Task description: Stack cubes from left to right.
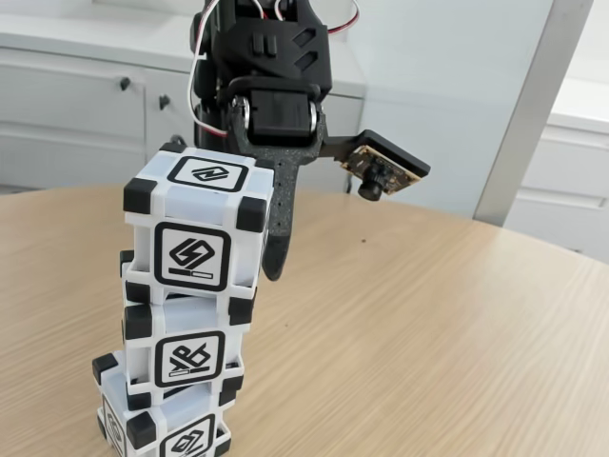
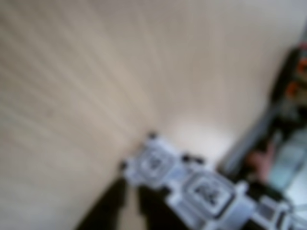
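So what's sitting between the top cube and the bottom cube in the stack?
In the fixed view, the middle cube sits between the top cube and the bottom cube.

Three white cubes (image 1: 195,228) with black corners stand stacked in a slightly twisted tower at the fixed view's near left.

1. A round, light wood-grain counter (image 1: 428,324) is seen across the fixed view's lower part.
2. White cabinets (image 1: 76,114) with dark knobs are set behind the counter, at upper left.
3. A pale wall panel (image 1: 447,86) is seen behind the counter, right of the cabinets.
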`<state>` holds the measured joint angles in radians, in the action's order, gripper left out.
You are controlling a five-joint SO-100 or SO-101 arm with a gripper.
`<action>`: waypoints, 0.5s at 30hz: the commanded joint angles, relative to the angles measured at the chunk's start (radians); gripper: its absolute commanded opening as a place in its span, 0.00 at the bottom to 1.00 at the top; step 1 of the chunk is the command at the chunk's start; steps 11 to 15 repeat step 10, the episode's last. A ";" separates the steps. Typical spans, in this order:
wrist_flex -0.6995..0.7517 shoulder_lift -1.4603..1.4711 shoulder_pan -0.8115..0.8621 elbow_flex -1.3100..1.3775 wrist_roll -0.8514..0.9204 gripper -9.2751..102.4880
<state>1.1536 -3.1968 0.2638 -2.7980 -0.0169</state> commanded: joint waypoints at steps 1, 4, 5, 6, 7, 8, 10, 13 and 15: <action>-0.014 -0.005 0.003 0.005 0.005 0.08; -0.014 -0.005 0.003 0.005 0.009 0.08; -0.014 -0.005 0.003 0.005 0.011 0.08; -0.014 -0.005 0.003 0.005 0.011 0.08; -0.014 -0.005 0.003 0.005 0.012 0.08; -0.014 -0.005 0.003 0.005 0.014 0.08; -0.014 -0.005 0.003 0.005 0.015 0.08; -0.014 -0.005 0.003 0.005 0.015 0.08; -0.014 -0.005 0.003 0.005 0.015 0.08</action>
